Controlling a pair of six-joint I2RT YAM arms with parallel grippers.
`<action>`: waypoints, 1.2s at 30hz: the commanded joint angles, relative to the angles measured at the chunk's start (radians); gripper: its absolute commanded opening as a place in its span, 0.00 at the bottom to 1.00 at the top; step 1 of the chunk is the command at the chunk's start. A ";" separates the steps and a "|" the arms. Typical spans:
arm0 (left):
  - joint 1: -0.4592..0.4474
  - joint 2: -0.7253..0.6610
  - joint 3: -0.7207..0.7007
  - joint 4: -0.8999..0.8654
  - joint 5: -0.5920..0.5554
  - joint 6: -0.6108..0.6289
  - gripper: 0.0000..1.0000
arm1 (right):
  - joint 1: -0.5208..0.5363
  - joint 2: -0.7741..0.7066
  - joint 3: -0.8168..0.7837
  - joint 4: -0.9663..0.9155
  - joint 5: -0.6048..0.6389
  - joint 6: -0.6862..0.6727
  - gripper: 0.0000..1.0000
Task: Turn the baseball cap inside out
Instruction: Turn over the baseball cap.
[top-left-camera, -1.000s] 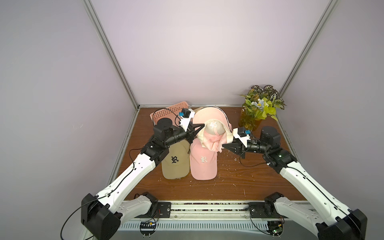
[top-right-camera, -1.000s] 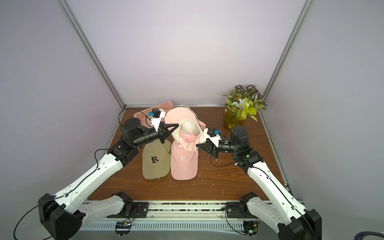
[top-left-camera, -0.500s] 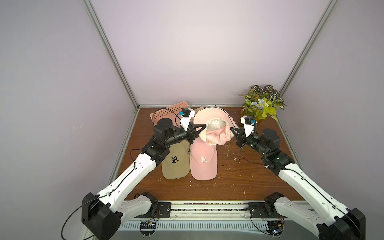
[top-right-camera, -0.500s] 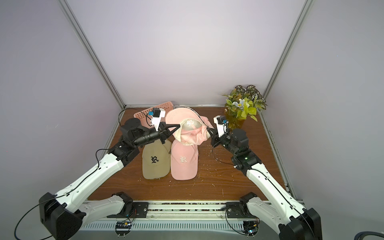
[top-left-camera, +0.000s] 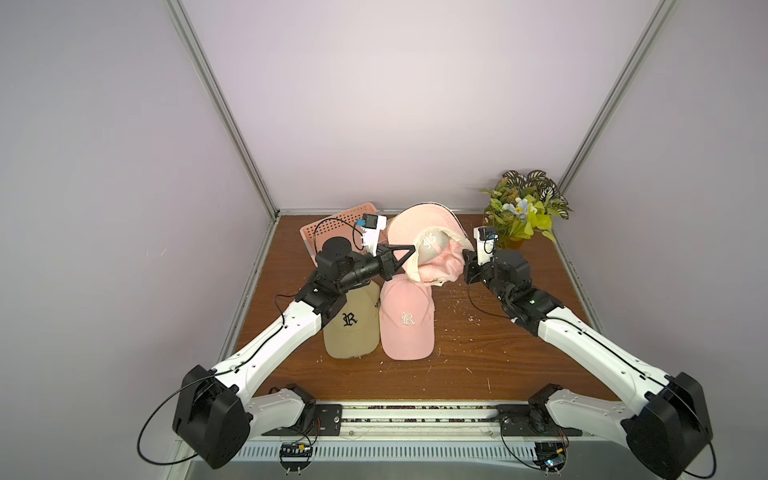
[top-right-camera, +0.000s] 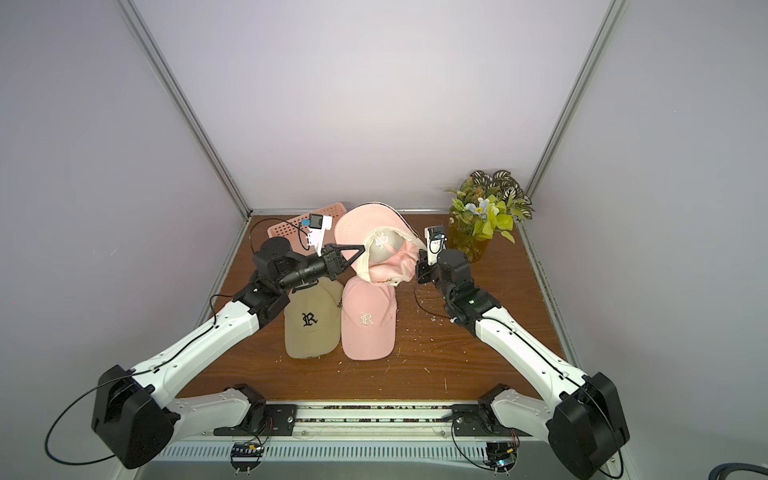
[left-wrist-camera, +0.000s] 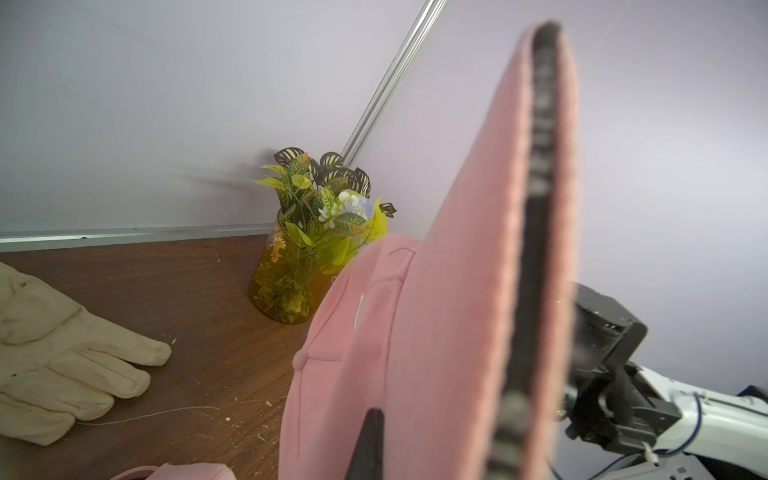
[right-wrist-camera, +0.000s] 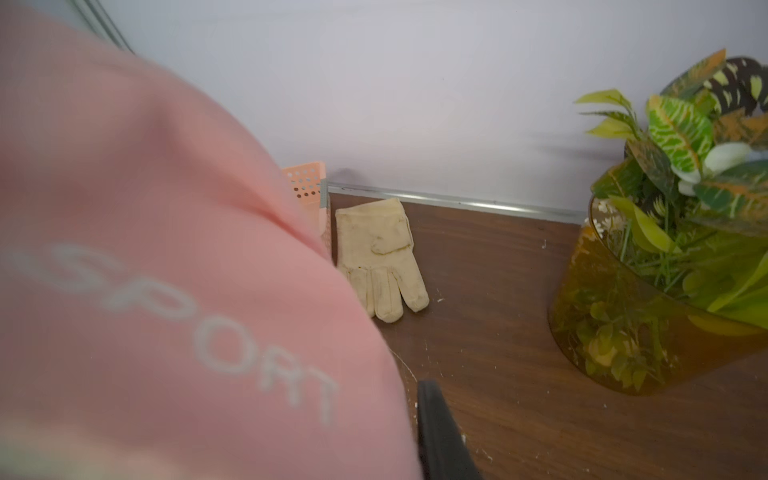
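Your left gripper is pinched tight on the cream inner rim of the pink cap, which hangs in the air between the two arms, clear of the table; its brim tilts up toward the back wall, and in both top views the pale lining shows inside the hollow crown with a mirrored letter on it; the pink cloth sags below, toward your right side. Your right gripper sits against that sagging cloth, but the cap hides its tips; in the right wrist view you see only one black finger beside the fabric printed SPORT, so you cannot tell whether it is gripping or apart. Under the raised cap lie a tan cap and a second pink cap, side by side and touching, brims toward you; a peach basket stands behind your left arm; a cream glove lies flat near the back wall just beside the basket; a potted plant fills the far right corner.
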 joint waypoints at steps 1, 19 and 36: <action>0.004 -0.033 0.021 0.286 0.018 -0.097 0.01 | -0.010 0.021 0.003 -0.107 0.074 0.003 0.23; -0.062 -0.019 0.021 0.187 -0.146 0.027 0.01 | -0.010 0.053 0.026 -0.182 -0.110 0.017 0.14; -0.108 0.096 -0.080 0.375 -0.550 0.352 0.01 | -0.043 -0.072 0.060 -0.295 -0.296 0.124 0.01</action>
